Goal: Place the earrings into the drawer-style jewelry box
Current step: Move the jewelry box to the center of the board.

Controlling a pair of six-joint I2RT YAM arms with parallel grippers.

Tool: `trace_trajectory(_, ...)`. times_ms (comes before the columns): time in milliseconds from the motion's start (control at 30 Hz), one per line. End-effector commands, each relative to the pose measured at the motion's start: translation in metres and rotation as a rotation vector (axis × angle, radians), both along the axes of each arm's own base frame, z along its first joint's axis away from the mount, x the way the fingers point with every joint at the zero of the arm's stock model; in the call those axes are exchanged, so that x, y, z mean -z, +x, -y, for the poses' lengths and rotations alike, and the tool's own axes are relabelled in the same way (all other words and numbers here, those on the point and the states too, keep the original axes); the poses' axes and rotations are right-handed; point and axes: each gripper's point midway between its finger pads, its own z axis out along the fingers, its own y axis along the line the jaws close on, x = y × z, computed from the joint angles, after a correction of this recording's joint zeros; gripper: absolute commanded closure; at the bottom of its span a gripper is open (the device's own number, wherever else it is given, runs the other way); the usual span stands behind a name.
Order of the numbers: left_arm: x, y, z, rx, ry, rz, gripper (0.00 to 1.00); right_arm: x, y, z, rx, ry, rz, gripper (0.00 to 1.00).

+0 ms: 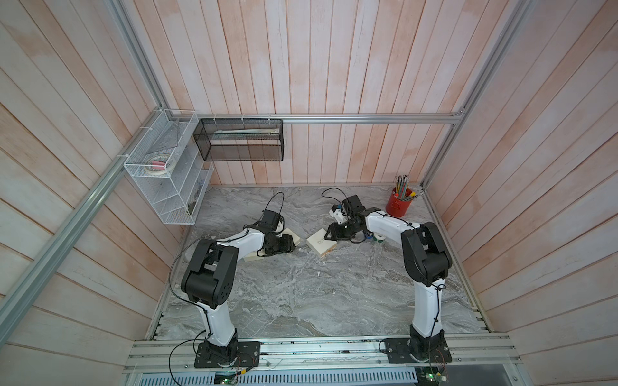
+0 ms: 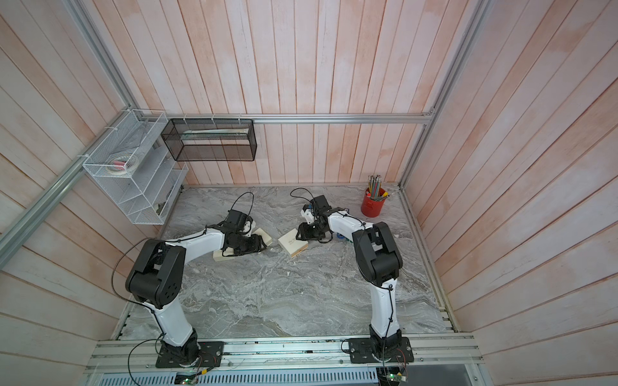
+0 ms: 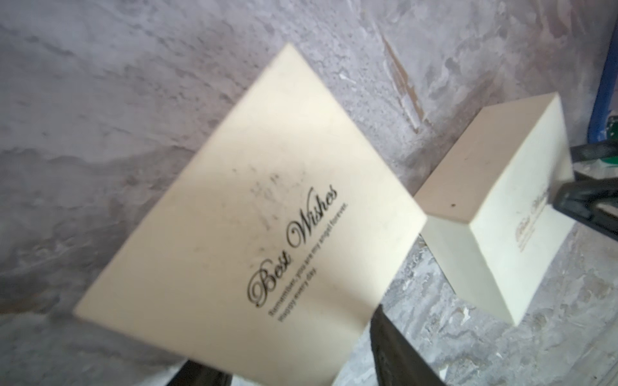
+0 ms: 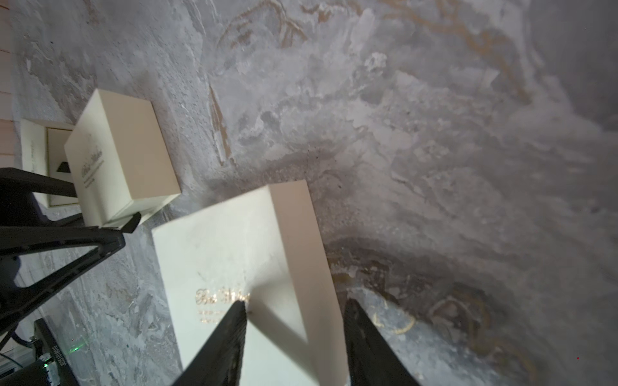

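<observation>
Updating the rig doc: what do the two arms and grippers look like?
Both the left arm and right arm have white links with bulky black joint housings and sit on black base plates. Thin black cables run along each, looping loose near the wrists. The left gripper and right gripper are black, with tapering fingers. No legible markings.

The grey marbled bench [image 1: 301, 294] carries a red pencil cup [image 1: 398, 207] at its far corner. A cream box [image 1: 320, 243] lies well to the cup's left, and a second cream box [image 1: 291, 235] lies farther left still, mostly hidden. What look like small tape rolls [image 1: 379, 238] sit just in front of the cup.
</observation>
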Motion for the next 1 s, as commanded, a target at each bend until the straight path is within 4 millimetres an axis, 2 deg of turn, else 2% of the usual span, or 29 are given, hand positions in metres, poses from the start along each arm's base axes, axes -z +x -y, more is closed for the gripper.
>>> trace_trajectory(0,0.006,-0.004,0.012,0.079,-0.001,-0.012,0.35,0.008,-0.007,0.010,0.038,-0.047,-0.020,0.52)
trace_trajectory(233,-0.005,0.009,0.036,0.127,-0.056,0.031,0.32,0.000,-0.012,0.017,0.066,-0.048,0.007,0.54)
trace_trajectory(300,-0.018,0.015,0.035,0.114,-0.060,0.074,0.29,-0.009,-0.011,0.015,0.065,-0.021,0.040,0.53)
trace_trajectory(400,-0.053,0.022,0.024,0.054,-0.051,0.199,0.24,-0.034,-0.003,0.008,0.056,0.044,0.128,0.47)
trace_trajectory(467,-0.071,0.022,0.004,-0.023,-0.041,0.258,0.19,-0.050,0.002,0.006,0.061,0.074,0.190,0.46)
trace_trajectory(533,-0.078,0.020,-0.031,-0.142,-0.013,0.280,0.17,-0.058,0.007,0.005,0.061,0.078,0.222,0.45)
trace_trajectory(700,-0.074,0.002,-0.123,-0.459,0.064,0.274,0.14,-0.058,0.009,0.006,0.054,0.065,0.237,0.44)
trace_trajectory(767,-0.067,-0.006,-0.150,-0.546,0.089,0.249,0.11,-0.057,0.008,0.006,0.053,0.062,0.232,0.44)
trace_trajectory(867,-0.056,-0.009,-0.171,-0.607,0.101,0.218,0.07,-0.054,0.007,0.007,0.053,0.060,0.226,0.45)
trace_trajectory(967,-0.047,-0.004,-0.175,-0.594,0.091,0.200,0.06,-0.053,0.005,0.008,0.049,0.058,0.223,0.45)
